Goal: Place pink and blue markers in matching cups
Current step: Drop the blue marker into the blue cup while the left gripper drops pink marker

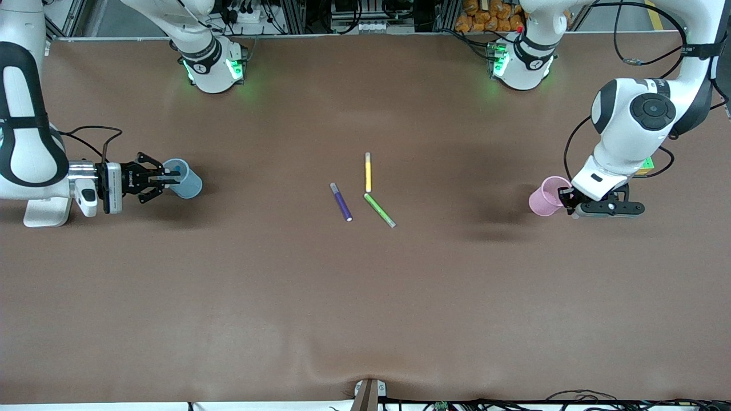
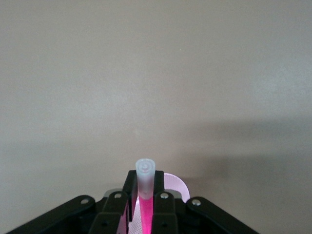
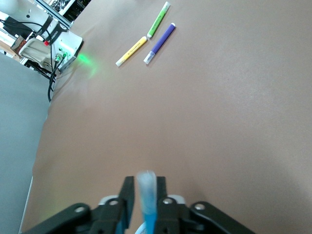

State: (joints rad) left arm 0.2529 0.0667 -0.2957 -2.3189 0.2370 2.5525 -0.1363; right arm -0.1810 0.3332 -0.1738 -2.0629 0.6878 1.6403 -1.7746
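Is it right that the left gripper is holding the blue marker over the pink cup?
No. The left gripper is shut on the pink marker, as the left wrist view shows. It is indeed over the pink cup.

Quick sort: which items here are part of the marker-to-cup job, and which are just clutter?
Job items:
- pink marker, held by left gripper over pink cup
- blue marker, held by right gripper over blue cup

Lying about, mid-table:
- purple marker
- yellow marker
- green marker
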